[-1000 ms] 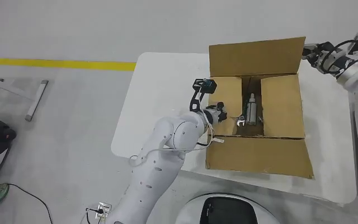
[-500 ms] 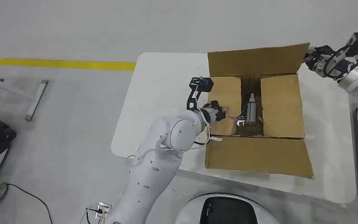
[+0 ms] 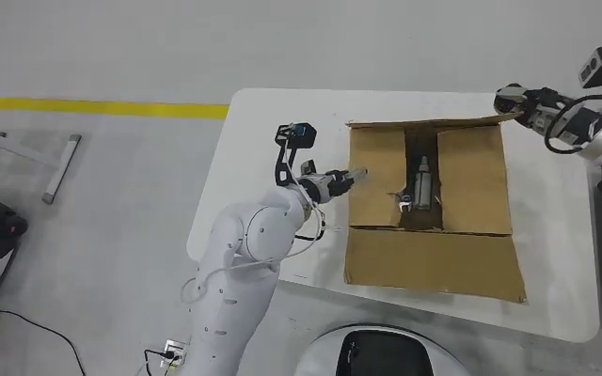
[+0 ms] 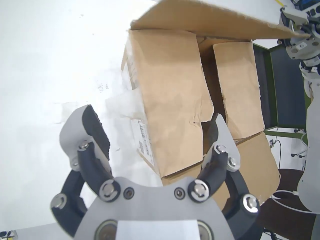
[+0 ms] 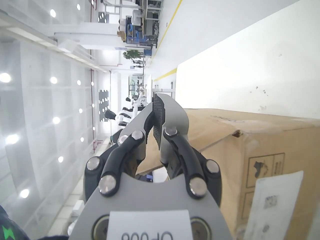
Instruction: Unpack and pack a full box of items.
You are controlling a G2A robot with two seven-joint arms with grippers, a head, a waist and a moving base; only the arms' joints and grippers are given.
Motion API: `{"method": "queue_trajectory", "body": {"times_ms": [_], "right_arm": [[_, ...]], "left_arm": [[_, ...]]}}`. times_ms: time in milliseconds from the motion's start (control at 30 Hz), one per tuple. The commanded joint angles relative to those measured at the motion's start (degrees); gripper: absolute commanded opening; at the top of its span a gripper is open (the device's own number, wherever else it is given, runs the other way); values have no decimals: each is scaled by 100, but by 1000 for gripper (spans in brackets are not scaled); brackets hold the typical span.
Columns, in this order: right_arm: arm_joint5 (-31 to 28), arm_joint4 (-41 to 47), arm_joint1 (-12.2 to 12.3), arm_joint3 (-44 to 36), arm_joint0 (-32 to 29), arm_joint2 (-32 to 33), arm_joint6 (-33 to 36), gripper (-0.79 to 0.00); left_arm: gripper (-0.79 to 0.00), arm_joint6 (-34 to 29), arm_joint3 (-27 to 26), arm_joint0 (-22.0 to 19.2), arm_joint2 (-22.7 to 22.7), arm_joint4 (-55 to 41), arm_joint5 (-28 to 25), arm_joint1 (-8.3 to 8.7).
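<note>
Top view: white counter (image 3: 273, 132) carrying the cardboard box (image 3: 475, 179), which stands toward the robot's right. The far flap (image 4: 212, 18) is raised almost upright. The near flap (image 3: 433, 263) lies folded outward, and the inner flaps (image 3: 378, 174) are folded in with a gap between them. The right tool (image 5: 155, 119) is closed on a corner of the far flap. The left tool (image 3: 354, 175) is spread open just beside the box's left wall, holding nothing. A bottle (image 3: 423, 180) and a wrench lie in the gap.

Risk: the corner pinch is small, so the far flap may slip free or tear. If the raised flap is pulled, it may drag the box along the counter, since nothing braces it.

Counts: one counter, one box, four flaps, two tools, one bottle and one wrench visible. Other contents are hidden.
</note>
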Motion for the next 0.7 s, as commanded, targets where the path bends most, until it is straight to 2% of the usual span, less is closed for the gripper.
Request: {"method": "queue_trajectory", "body": {"times_ms": [0,233,667], "right_arm": [[-171,-282,36,-311,-175,35,83,-785],[-502,-1099,124,-1112,-793,136,96,-785],[-659,-1389,180,-1539,-1420,75,72,-785]], "left_arm": [[0,-130,-164,138,-175,96,-53,46],[0,-520,-459,602,-565,446,-247,178],[0,-974,-803,1468,-909,774,-452,343]]}}
